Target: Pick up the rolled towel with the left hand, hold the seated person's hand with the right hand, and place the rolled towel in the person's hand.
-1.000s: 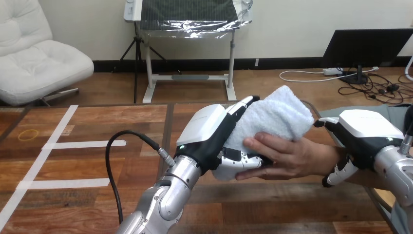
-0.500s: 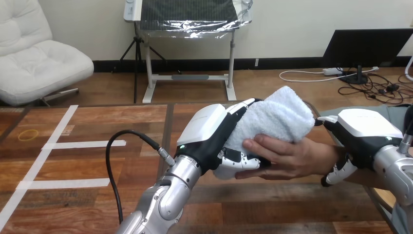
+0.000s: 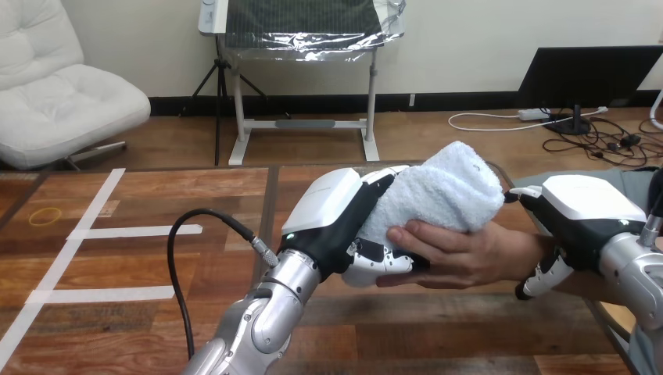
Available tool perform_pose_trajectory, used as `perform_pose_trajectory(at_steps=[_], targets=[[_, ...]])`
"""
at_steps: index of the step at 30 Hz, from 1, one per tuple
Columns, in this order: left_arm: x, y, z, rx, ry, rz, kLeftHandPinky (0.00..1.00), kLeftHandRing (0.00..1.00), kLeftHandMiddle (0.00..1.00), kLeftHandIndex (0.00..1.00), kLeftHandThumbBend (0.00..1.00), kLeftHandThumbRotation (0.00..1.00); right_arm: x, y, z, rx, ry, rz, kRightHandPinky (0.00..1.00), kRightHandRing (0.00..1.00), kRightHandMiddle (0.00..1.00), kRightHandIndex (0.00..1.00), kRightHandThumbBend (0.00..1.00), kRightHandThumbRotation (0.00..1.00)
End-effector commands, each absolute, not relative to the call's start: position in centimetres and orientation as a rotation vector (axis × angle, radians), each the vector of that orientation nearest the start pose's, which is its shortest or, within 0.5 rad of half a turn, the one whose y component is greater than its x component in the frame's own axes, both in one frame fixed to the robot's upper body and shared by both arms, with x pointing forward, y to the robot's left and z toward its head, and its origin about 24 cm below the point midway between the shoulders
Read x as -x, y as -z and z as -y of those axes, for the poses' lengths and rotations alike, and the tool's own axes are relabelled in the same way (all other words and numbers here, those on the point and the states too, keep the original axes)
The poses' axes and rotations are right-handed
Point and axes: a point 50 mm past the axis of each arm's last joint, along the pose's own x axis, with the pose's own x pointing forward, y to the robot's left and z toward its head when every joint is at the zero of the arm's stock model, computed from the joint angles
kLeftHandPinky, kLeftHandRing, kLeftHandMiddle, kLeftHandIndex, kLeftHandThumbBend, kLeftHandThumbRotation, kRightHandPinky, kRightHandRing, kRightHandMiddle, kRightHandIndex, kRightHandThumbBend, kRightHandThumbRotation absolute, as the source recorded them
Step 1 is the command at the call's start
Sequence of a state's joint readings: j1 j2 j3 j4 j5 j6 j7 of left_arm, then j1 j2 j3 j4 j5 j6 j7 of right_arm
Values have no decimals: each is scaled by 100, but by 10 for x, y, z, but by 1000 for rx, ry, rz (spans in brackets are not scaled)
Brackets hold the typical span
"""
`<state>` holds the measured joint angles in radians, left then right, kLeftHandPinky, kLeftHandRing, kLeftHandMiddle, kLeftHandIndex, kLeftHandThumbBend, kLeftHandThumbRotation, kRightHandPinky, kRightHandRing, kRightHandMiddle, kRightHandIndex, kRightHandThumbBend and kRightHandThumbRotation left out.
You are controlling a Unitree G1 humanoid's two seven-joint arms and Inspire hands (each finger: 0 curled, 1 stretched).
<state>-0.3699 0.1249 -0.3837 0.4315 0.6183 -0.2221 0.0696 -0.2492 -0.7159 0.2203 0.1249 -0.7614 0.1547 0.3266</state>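
Easing rolled towel (image 3: 442, 187) into person's hand (image 3: 461, 254)

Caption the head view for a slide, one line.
Handover: the left hand holds the rolled towel in the person's hand while the right hand is open over the person's forearm.

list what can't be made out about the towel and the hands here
- Head view: the towel's underside, covered by the person's hand and the left hand.
- Head view: part of the person's forearm, covered by the open right hand.
- Head view: the right arm, cut off by the right edge.
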Motion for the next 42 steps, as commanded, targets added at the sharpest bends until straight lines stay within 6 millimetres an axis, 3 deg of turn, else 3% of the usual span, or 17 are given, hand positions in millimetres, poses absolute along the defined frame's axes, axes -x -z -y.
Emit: perform_pose_trajectory(at_steps=[1, 22, 42], targets=[[-303, -59, -68, -838, 438, 323, 67, 79, 85, 83, 66, 20, -301, -109, 247, 1514, -205, -182, 84, 92, 94, 91, 80, 5], [-304, -61, -80, -758, 458, 260, 73, 83, 86, 82, 64, 23, -298, -115, 249, 1512, -200, -184, 84, 92, 94, 90, 81, 5], [-299, -65, -100, -625, 521, 207, 74, 86, 87, 85, 64, 26, -283, -126, 249, 1466, -185, -180, 86, 93, 93, 89, 81, 4]])
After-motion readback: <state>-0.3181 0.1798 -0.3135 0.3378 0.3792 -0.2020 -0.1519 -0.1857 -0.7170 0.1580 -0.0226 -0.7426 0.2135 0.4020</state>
